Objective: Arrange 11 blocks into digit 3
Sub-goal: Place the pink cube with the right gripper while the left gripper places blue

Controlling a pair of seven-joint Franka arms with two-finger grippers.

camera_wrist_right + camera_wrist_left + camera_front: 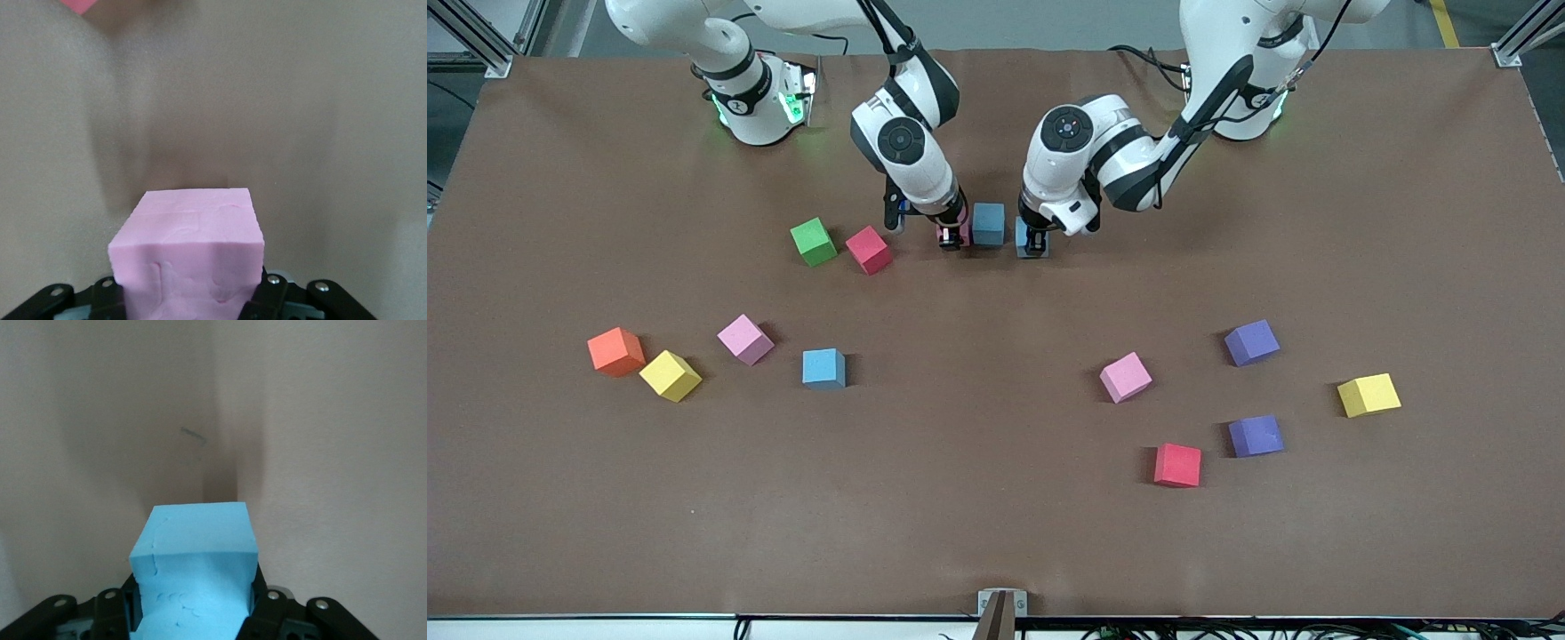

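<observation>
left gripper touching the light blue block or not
Touching: the left wrist view shows the left gripper closed on the light blue block, both sides pressed.

Three cubes are sitting in a row, a pink block [190, 257] and light blue block [195, 577] flanking another light blue block [988, 223], while eleven remaining blocks are lying scattered nearer the camera.

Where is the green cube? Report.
The green cube sits on the table beside a red block, toward the right arm's end.
</observation>
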